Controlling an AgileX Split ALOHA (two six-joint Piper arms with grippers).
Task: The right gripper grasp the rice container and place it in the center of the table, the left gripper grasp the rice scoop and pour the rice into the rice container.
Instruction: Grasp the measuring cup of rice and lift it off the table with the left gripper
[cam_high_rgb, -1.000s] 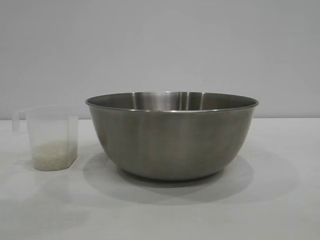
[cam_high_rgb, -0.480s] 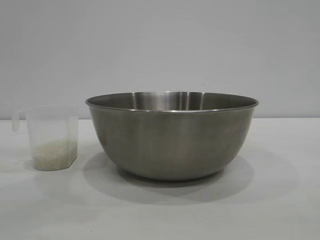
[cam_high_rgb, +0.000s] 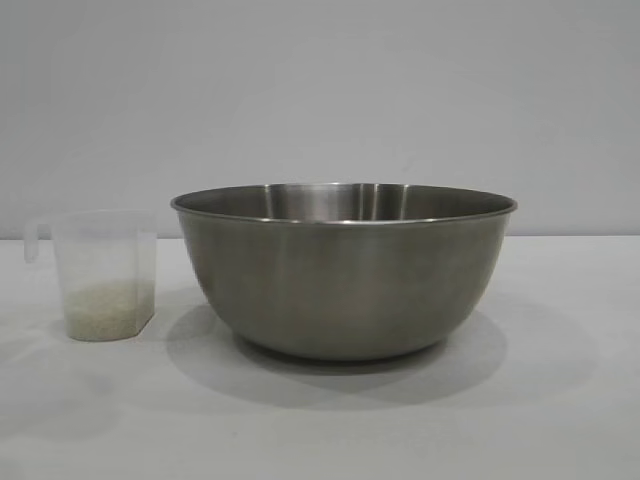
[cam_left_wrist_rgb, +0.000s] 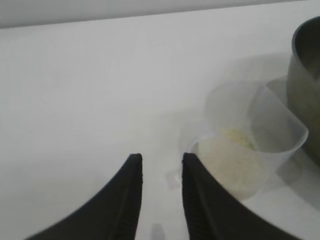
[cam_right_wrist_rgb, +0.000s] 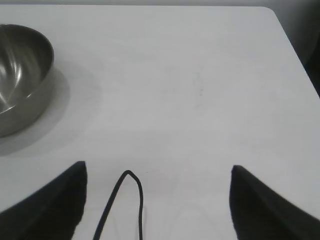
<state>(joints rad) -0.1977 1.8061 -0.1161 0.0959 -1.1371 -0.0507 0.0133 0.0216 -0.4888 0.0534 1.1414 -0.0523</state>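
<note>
Left gripper (cam_left_wrist_rgb: 160, 165): fingers narrowly parted, holding nothing, poised just beside the scoop.
Rice scoop (cam_high_rgb: 103, 275): upright on the table (cam_high_rgb: 320, 430) at left, just beside the bowl, apart from it.
Rice (cam_high_rgb: 105, 305): pale layer in the scoop's bottom.
Rice container (cam_high_rgb: 343, 268): mid-table.
Right gripper (cam_right_wrist_rgb: 157, 172): spread wide, empty, well away from the bowl.

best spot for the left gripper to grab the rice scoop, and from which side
Probably the loop handle, approached from the scoop's outer side, away from the rice container. The rice scoop stands upright with rice at the bottom, its handle pointing away from the bowl, so that side is unobstructed. The left gripper is beside it, jaws slightly apart, holding nothing.
</note>
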